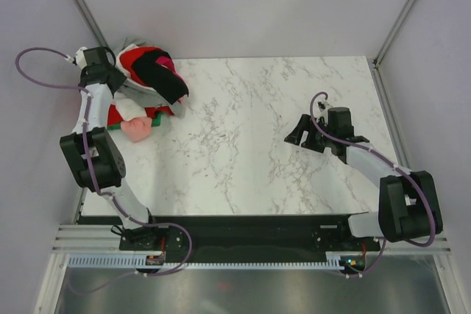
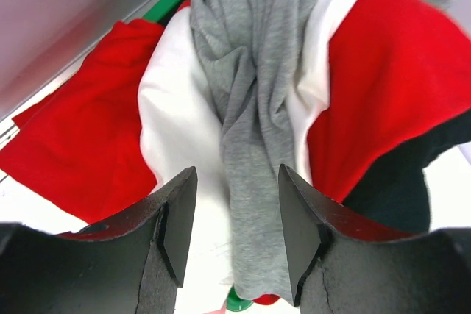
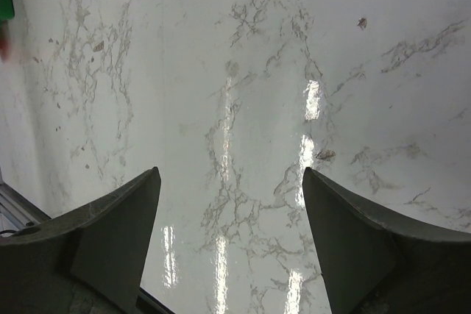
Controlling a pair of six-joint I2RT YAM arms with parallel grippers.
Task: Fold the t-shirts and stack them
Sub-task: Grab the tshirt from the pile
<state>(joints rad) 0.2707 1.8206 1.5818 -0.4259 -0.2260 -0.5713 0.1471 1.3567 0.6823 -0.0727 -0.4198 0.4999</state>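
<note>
Shirts (image 1: 151,82) lie heaped at the far left corner of the table (image 1: 280,123), red, white, black, pink and green together. We find the left gripper (image 2: 237,178) half-spread, its jaws either side of a bunched grey t-shirt (image 2: 250,93) without pinching it. The right gripper (image 3: 229,178) stands wide above the marble, holding nothing, well apart from the heap.

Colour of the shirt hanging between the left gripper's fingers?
The shirt is heather grey; the left wrist view shows it best.

A crumpled heap of red, white, black, grey and pink cloth t-shirts (image 1: 149,82) is piled at the white marbled table's (image 1: 272,159) far left corner.
</note>
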